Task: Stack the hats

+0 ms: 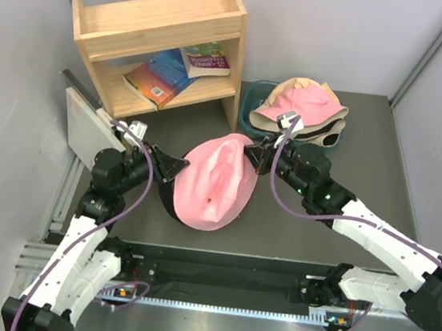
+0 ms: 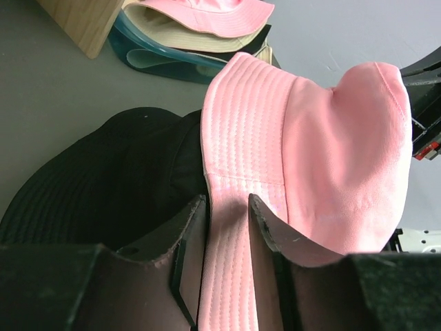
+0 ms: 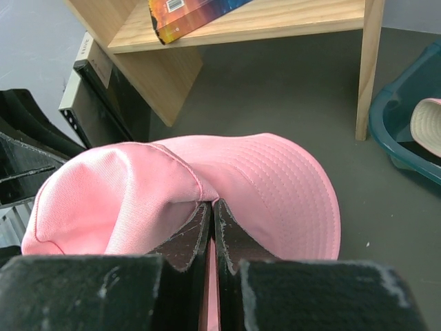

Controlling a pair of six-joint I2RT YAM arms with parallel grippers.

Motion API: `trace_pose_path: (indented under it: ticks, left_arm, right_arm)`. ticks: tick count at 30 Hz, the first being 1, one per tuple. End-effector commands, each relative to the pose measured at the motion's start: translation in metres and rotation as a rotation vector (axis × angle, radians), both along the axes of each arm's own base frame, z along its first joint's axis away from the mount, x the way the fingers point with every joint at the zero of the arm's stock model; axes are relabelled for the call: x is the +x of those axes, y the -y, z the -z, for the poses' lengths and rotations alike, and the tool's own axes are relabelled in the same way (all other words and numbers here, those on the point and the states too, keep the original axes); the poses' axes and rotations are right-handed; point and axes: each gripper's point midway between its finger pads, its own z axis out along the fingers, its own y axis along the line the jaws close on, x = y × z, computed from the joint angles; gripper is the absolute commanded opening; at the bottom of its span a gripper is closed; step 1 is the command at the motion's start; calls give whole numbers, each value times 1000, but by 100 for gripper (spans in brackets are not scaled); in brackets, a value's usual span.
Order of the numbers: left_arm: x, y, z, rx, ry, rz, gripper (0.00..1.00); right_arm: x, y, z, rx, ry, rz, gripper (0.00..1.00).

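Observation:
A pink hat (image 1: 217,183) hangs between both grippers over the middle of the dark mat. My right gripper (image 3: 212,203) is shut on its brim where brim meets crown, at the hat's far right edge (image 1: 254,147). My left gripper (image 2: 226,200) sits at the hat's left edge (image 1: 182,166). Its jaws stand apart, with a strip of the pink brim (image 2: 227,276) lying between them. A black hat (image 2: 103,179) lies on the mat beneath, showing as a dark rim (image 1: 169,204). A stack of hats, with another pink hat (image 1: 309,104) on top, rests on a teal tub (image 1: 248,108).
A wooden bookshelf (image 1: 161,25) with books (image 1: 171,75) stands at the back left, close to the tub. A flat white panel (image 1: 85,124) leans at the left edge beside the left arm. Grey walls close in both sides.

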Motion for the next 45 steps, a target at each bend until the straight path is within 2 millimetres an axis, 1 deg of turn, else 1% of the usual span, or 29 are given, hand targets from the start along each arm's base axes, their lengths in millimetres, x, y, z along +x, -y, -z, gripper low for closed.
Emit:
trace_pose_path:
  ticks: [1, 5, 9, 10, 11, 15, 16, 20, 23, 25, 26, 27, 29, 31, 32, 34, 37, 38, 41, 42, 43, 44, 45]
  left_arm:
    - [0, 5, -14, 0, 50, 37, 37]
    - [1, 6, -15, 3, 58, 39, 36]
    - [1, 7, -13, -9, 49, 42, 13]
    - [2, 8, -14, -13, 50, 43, 3]
    - [2, 8, -15, -19, 56, 43, 0]
    - [5, 4, -21, -20, 68, 9, 0]
    - [5, 2, -26, -17, 81, -3, 0]
    - [9, -13, -37, 3, 113, -104, 0]
    - [16, -25, -28, 24, 74, -187, 0]
    - [20, -31, -17, 33, 39, -231, 0]
    - [21, -33, -15, 32, 29, -249, 0]
    - [23, -35, -12, 35, 24, -261, 0]
    - [29, -42, -4, 47, 4, -309, 0]
    - [33, -46, -3, 56, 1, -339, 0]
    - [37, -53, 1, 71, -5, -377, 0]
    - [41, -58, 3, 85, -9, -408, 0]
    - [49, -66, 14, 112, -36, -459, 0]
    - [52, -70, 22, 135, -55, -480, 0]
    - [56, -75, 37, 168, -92, -508, 0]
    - [58, -80, 41, 177, -100, -537, 0]
    - [58, -81, 47, 187, -111, -541, 0]
    - [59, -82, 51, 198, -120, -542, 0]
    - [59, -82, 53, 200, -124, -543, 0]
  right_arm:
    - [8, 1, -13, 44, 32, 18, 0]
    - [8, 1, -13, 42, 30, 20, 0]
    - [7, 2, -17, 48, 36, 20, 0]
    - [7, 2, -16, 46, 35, 21, 0]
    - [7, 2, -16, 45, 33, 20, 0]
    - [5, 5, -21, 41, 38, 22, 0]
    - [5, 6, -22, 40, 39, 22, 0]
    - [2, 8, -32, 42, 52, 20, 0]
    - [1, 5, -38, 39, 61, 12, 0]
    - [2, 3, -43, 41, 70, 10, 0]
    - [2, 0, -42, 36, 67, 6, 0]
    - [3, -1, -46, 38, 77, 4, 0]
    - [5, -5, -45, 32, 75, 0, 0]
    - [5, -7, -50, 34, 84, -3, 0]
    - [6, -10, -53, 40, 87, -7, 0]
    - [6, -12, -55, 38, 93, -14, 0]
    - [11, -16, -51, 24, 88, -8, 0]
    - [13, -17, -48, 17, 82, -5, 0]
    - [18, -21, -37, -13, 57, 0, 0]
    - [18, -21, -35, -18, 52, 0, 0]
    - [18, -21, -30, -27, 37, 0, 5]
    - [19, -19, -29, -29, 31, 6, 13]
    - [19, -17, -28, -29, 21, 0, 23]
